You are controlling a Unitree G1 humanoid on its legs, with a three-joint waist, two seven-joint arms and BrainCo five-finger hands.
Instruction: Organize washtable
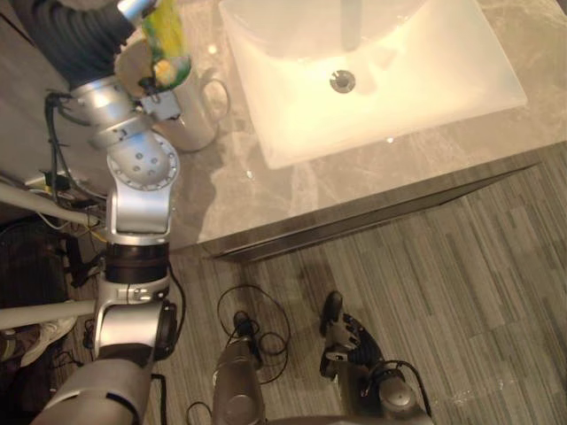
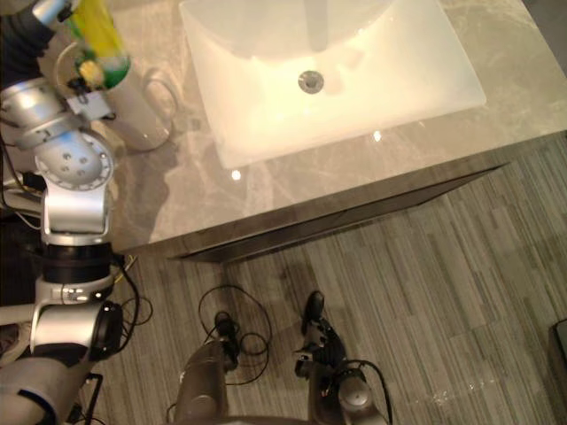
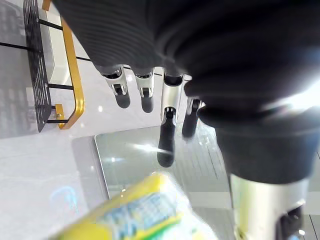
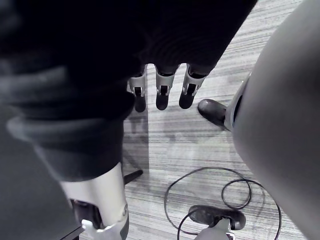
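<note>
Far left of the scene: your left robot hand (image 3: 167, 140) is raised over the surface (image 1: 266, 195) and is open at a yellow-green tube (image 1: 164, 35). Its fingers (image 3: 145, 97) are spread, and the tube lies between them and the thumb. The tube stands nearly upright with its lower end in a white mug (image 1: 190, 124). You cannot tell whether it touches the rim.

The mug stands upright on the surface, just left of the white basin (image 1: 292, 115), with its handle turned toward the basin. The basin takes up the far right of the surface, and its drain (image 1: 342, 81) sits in the middle.

In the left wrist view, past the fingers, you see a black rack (image 3: 37, 65) with a gold frame against a pale wall.

Near side, low: your right robot hand (image 4: 162, 92) hangs released over the striped grey floor (image 1: 425, 266). Its fingers are relaxed and hold nothing, and it is well apart from the surface.
</note>
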